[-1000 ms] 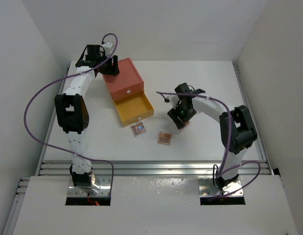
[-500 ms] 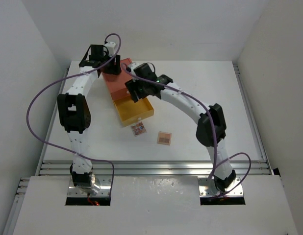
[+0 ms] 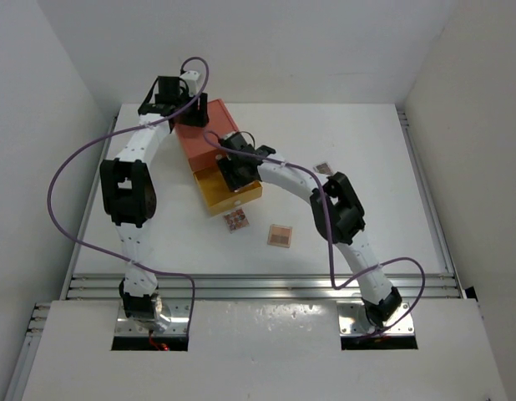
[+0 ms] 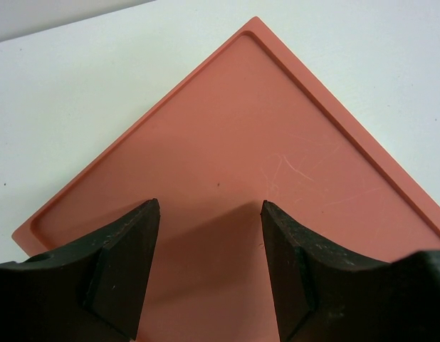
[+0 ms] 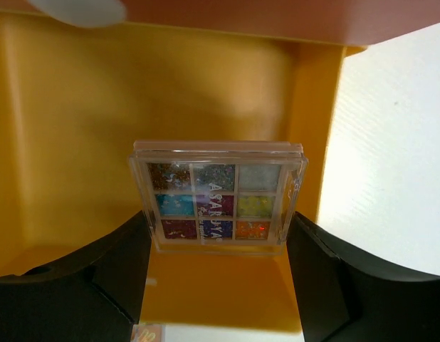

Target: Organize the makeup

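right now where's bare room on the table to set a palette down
Biggest bare patch: far right of the white table, between the orange drawer box, the small palette by the right arm and the right rail. Crowded: the open yellow drawer, where the right gripper holds a multicoloured square palette, and a speckled palette and a pinkish palette in front.

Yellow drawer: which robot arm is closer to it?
Right. The right gripper is directly above the open yellow drawer, holding a glittery palette over it. The left gripper is farther back, open over the orange box top behind the drawer.
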Robot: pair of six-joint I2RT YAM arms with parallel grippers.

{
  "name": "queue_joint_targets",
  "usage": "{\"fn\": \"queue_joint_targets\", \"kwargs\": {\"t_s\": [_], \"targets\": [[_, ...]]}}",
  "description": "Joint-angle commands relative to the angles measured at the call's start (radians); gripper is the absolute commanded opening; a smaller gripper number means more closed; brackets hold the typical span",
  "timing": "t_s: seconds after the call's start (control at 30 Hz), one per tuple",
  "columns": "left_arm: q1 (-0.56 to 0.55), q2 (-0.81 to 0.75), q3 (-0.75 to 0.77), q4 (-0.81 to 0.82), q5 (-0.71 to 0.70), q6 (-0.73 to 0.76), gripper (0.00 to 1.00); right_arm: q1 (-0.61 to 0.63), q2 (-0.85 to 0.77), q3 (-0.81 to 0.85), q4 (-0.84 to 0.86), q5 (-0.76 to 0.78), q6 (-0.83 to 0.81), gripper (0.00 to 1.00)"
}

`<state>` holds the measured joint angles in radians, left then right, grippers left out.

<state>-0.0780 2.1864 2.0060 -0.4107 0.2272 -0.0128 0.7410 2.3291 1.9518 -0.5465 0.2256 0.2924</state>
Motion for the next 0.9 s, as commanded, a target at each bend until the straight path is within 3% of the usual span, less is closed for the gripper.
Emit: {"fn": "queue_joint_targets", "kwargs": {"t_s": [0.0, 0.17, 0.33, 0.73, 0.83, 0.87], "targets": [[-0.016, 0.065, -0.016, -0.119, 0.012, -0.038, 0.65, -0.002, 0.064, 0.051, 0.017, 0.028, 0.037, 0.30], [-0.016, 0.065, -0.016, -0.119, 0.012, -0.038, 0.65, -0.002, 0.070, 0.041, 0.028, 0.031, 0.080, 0.47], [-0.016, 0.065, -0.007, -0.119, 0.012, -0.038, 0.65, -0.002, 0.058, 0.039, 0.048, 0.029, 0.070, 0.75], [-0.016, 0.065, -0.007, -0.119, 0.012, -0.038, 0.65, 0.014, -0.063, 0.007, 0.177, 0.027, 0.091, 0.82], [-0.016, 0.065, -0.007, -0.119, 0.012, -0.029, 0.65, 0.029, -0.155, -0.040, 0.152, 0.116, 0.091, 0.83], [-0.016, 0.065, -0.007, -0.119, 0.012, -0.029, 0.65, 0.034, -0.242, -0.089, 0.125, 0.221, 0.123, 0.85]]}}
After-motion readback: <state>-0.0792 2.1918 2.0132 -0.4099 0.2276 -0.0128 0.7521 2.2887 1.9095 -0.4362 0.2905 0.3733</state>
